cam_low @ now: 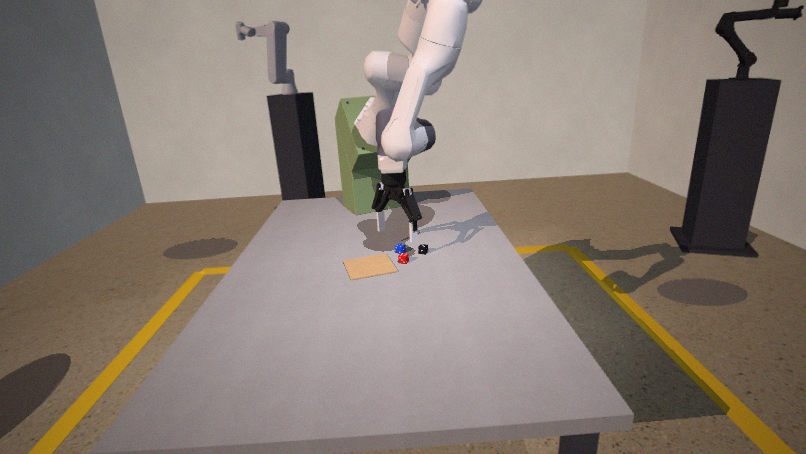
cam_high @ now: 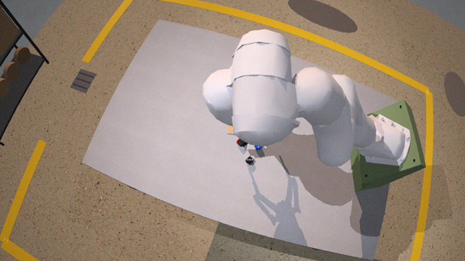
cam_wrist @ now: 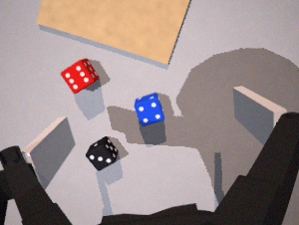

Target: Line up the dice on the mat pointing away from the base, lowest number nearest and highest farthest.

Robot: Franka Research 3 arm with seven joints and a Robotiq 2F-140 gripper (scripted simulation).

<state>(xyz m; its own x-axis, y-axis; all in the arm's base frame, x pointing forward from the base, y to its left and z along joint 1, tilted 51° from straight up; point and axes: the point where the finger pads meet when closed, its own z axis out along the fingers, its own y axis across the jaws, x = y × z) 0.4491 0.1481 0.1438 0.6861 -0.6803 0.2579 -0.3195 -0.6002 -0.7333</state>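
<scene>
Gripper (cam_high: 254, 147) (cam_low: 397, 234) (cam_wrist: 150, 116) stands spread above the table, holding nothing. In the wrist view, the black die (cam_high: 249, 160) (cam_low: 423, 249) (cam_wrist: 101, 153), seemingly a three, lies at eight o'clock; the blue four (cam_high: 258, 147) (cam_low: 400, 248) (cam_wrist: 149, 110) near centre; the red six (cam_low: 403, 258) (cam_wrist: 79, 77) at ten; the mat (cam_high: 230, 130) (cam_low: 369, 266) (cam_wrist: 115, 30) beyond, towards eleven. Likely step: approaching a first die, which calls for centring and descending without nudging neighbours.

Our white, rounded-segment seven-joint arm (cam_high: 260, 91) (cam_low: 431, 62) is bent at its joints with its wrist lowered, and our black two-finger gripper (cam_low: 397, 228) (cam_wrist: 150, 116) points downward, its pale flat fingertips (cam_low: 380, 221) spread wide apart in the open position.
</scene>
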